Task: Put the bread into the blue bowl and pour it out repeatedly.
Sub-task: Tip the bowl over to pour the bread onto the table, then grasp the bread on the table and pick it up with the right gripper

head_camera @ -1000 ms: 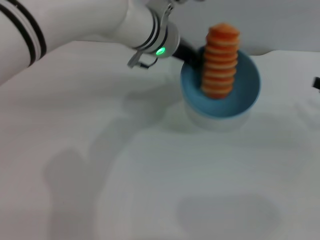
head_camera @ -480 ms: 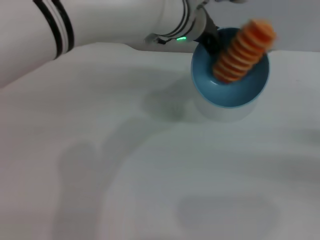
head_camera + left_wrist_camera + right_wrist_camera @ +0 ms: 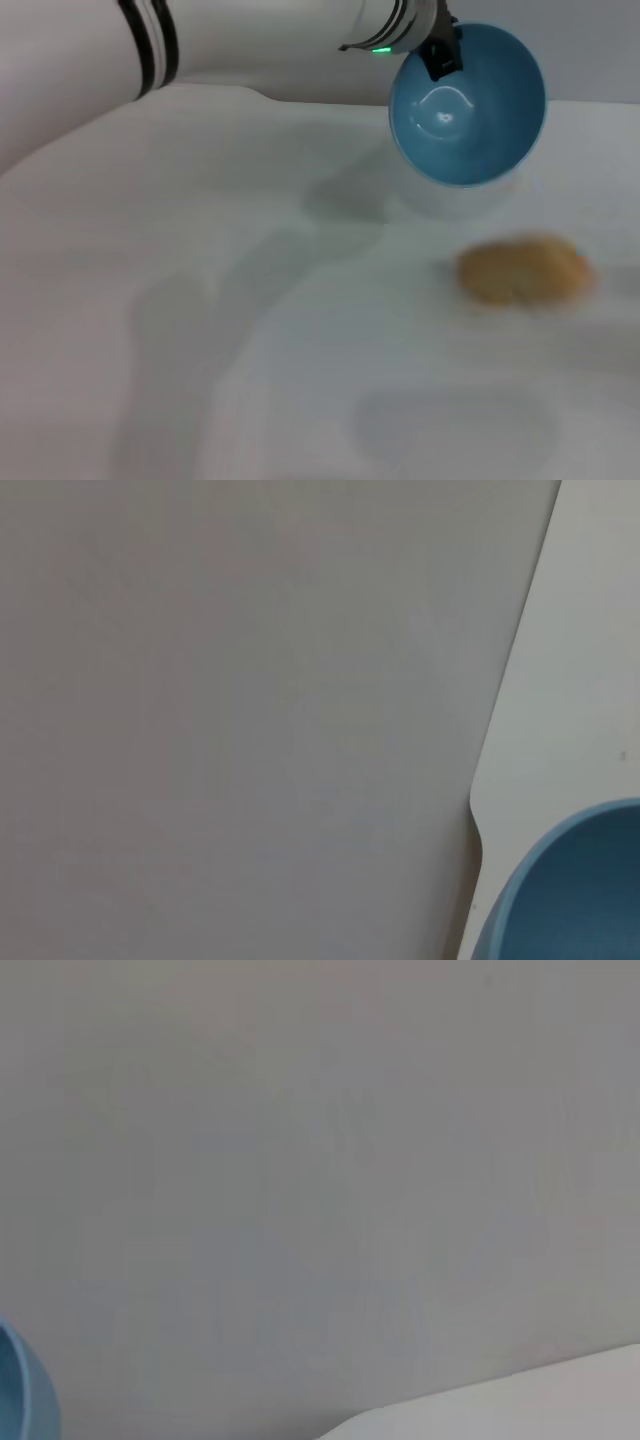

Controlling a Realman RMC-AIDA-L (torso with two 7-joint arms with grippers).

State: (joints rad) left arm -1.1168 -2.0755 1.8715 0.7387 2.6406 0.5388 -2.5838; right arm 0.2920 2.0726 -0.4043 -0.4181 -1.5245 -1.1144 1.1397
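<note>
Bowl [image 3: 468, 105] tipped mouth-forward, its rim pinched by the left gripper [image 3: 440, 55]; bread [image 3: 523, 270] lies on the white table [image 3: 250, 330] just below, tan side up. Loaf probably light and rigid, best grasped across its middle. Plain wall behind. Right gripper unseen

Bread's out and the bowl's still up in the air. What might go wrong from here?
1. The left gripper holds the blue bowl by its rim alone, tipped steeply above the table; it may slip or swing when lowered.
2. The bread lies underside up, blurred, perhaps still rolling, so it may not rest where it now shows.
</note>
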